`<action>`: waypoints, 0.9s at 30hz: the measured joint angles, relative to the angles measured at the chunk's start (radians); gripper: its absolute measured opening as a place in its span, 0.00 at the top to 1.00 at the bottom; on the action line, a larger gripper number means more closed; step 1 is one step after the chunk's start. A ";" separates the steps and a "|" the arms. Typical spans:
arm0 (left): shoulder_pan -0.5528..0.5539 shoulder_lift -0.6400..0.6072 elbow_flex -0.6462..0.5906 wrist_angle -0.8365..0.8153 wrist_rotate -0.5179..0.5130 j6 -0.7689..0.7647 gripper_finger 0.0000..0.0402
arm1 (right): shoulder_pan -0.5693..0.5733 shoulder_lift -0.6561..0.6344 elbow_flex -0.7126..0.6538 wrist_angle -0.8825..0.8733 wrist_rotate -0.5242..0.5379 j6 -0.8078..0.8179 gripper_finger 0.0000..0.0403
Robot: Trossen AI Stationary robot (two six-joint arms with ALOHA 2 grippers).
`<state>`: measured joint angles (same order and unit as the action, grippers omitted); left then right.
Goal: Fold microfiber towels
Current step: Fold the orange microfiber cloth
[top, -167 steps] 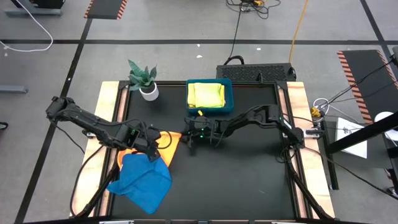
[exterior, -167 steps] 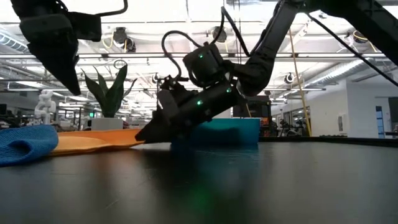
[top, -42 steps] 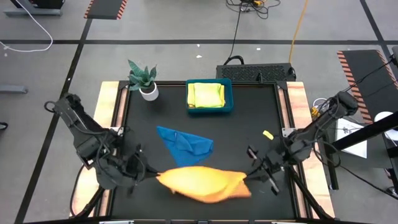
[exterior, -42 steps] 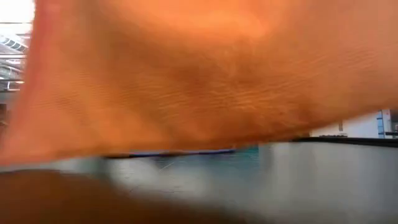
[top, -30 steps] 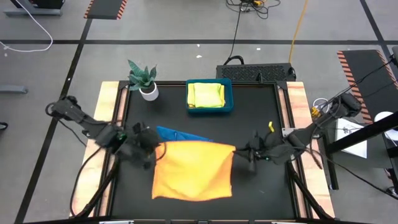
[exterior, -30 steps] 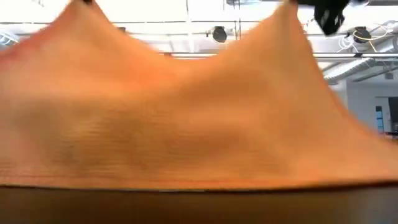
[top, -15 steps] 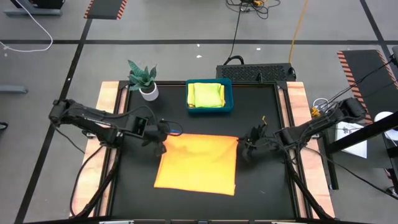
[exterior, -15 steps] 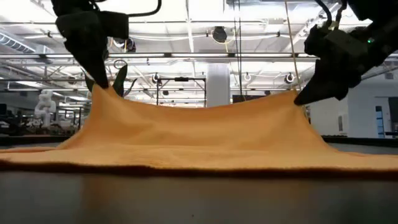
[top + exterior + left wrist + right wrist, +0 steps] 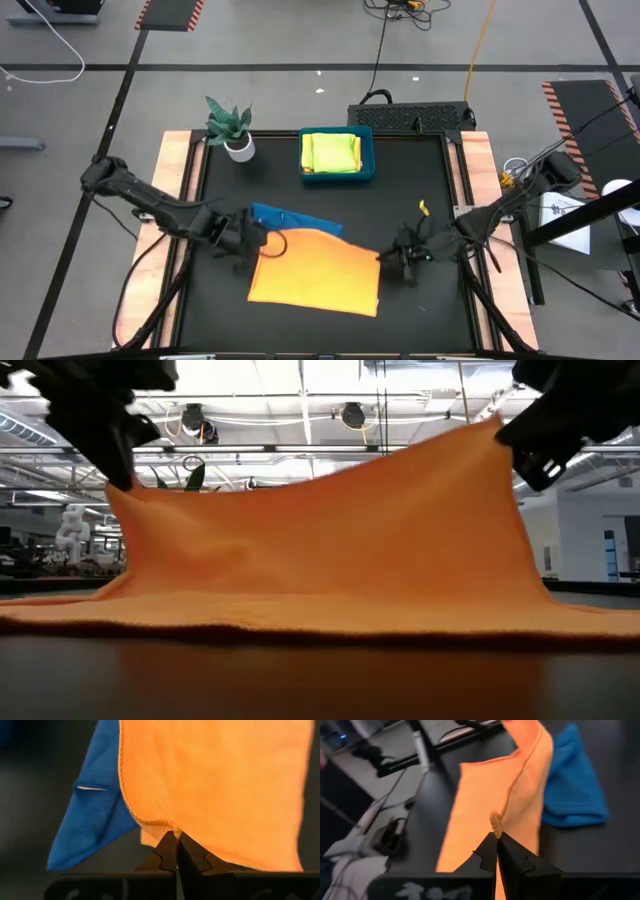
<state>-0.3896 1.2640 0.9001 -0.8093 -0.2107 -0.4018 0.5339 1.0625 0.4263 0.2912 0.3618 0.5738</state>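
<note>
Near the bench's middle, left gripper (image 9: 262,240) and right gripper (image 9: 392,256) jaws pinch the far corners of a limp, light orange towel (image 9: 318,268), sagging between them; corners look the surest hold.

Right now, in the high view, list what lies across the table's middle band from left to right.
left gripper pinching a corner → blue towel → orange towel → right gripper pinching the other corner.
</note>
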 joint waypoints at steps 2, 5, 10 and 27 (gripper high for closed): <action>-0.048 0.005 0.000 0.001 -0.027 -0.023 0.99 | 0.034 0.038 0.000 0.043 0.000 -0.010 1.00; -0.113 0.029 -0.001 0.002 -0.066 -0.042 0.99 | 0.077 0.126 0.000 0.118 -0.001 -0.010 1.00; -0.195 0.099 -0.001 0.018 -0.061 -0.074 0.99 | 0.132 0.294 0.000 0.295 -0.027 -0.002 1.00; -0.339 0.216 -0.001 0.161 -0.004 -0.204 0.98 | 0.239 0.492 0.001 0.513 -0.028 0.098 1.00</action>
<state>-0.7287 1.4803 0.8993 -0.6485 -0.2146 -0.6062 0.7724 1.5547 0.4274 0.8043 0.3341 0.6723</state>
